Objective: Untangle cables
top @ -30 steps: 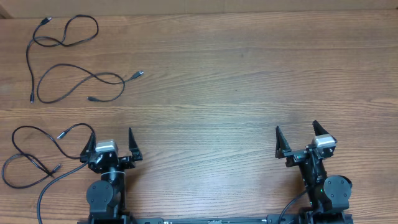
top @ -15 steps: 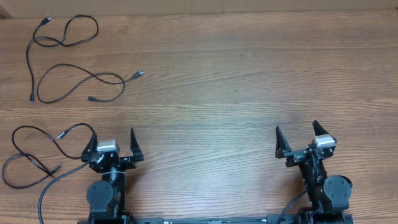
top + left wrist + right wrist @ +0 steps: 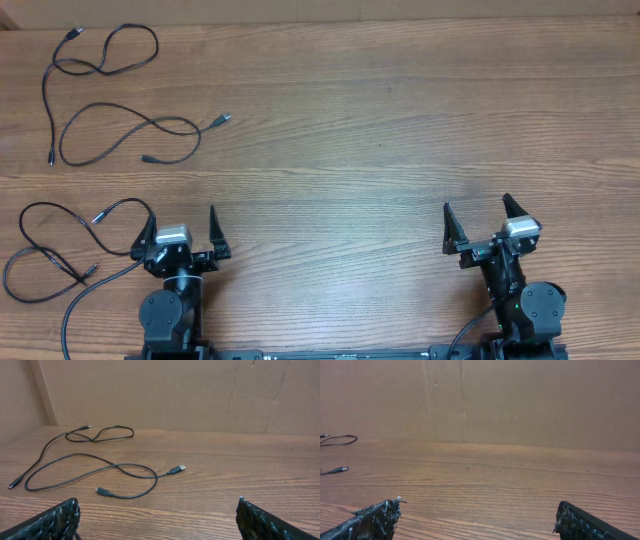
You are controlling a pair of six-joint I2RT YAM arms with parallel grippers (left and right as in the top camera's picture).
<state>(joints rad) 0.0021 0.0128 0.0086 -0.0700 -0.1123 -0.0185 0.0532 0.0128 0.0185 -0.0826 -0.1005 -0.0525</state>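
1. A brown wooden tabletop (image 3: 380, 130) with fine straight grain carries everything, and a plain tan cardboard wall (image 3: 150, 390) rises behind it.
2. Three thin black flexible cables (image 3: 222, 119) with small silvery plug ends lie flat in loose curves on the tabletop's far-left part.
3. Two cables sit at the far-left corner, one above the other. Whether they touch cannot be told.
4. The third cable (image 3: 22, 215) loops just beside the left arm, well apart from those two.
5. The black, rough-textured left claw (image 3: 180, 222) stands spread wide, grasping nothing.
6. The right claw (image 3: 476, 212) is also released and empty, over bare wood, well apart from every cable.
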